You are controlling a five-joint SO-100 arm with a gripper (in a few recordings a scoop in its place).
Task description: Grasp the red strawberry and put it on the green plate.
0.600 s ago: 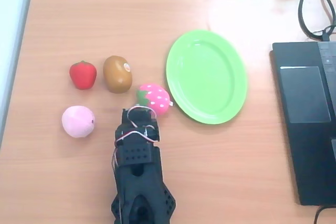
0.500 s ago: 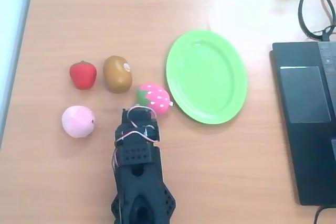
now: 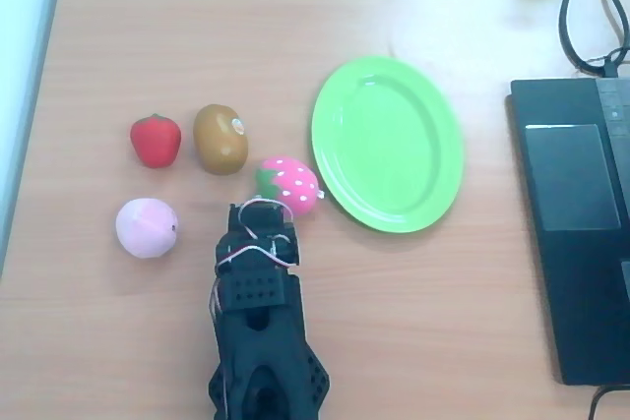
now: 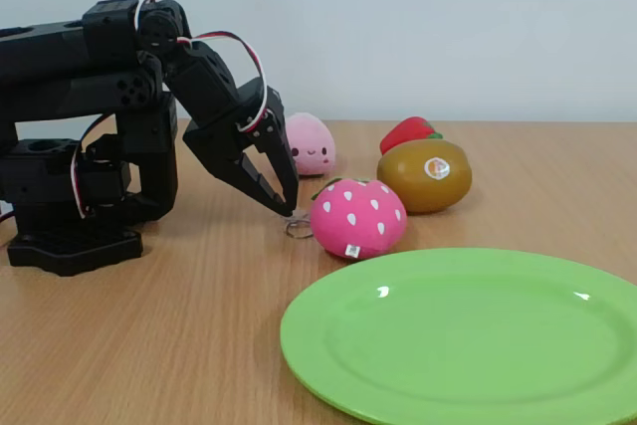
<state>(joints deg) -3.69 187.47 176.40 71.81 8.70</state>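
**Tool idle, red strawberry untouched**

On the table, nothing has shifted across the overhead frames, so the reach has not begun. Farthest left of the tool [image 3: 258, 211] lies a smooth pale pink peach [image 3: 147, 227]; beyond it the glossy red strawberry [image 3: 156, 140], well apart from the tool, then a brown kiwi [image 3: 220, 138]. The tool, clenched and holding nothing, points down beside a dotted pink strawberry [image 4: 357, 217]. Right sits the slick oval green plate [image 3: 389, 145], bare

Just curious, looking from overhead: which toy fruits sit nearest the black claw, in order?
From the gripper:
1. Pink white-dotted strawberry, just up-right.
2. Brown kiwi and pale pink peach, too close to call.
3. Plain red strawberry, far upper left.
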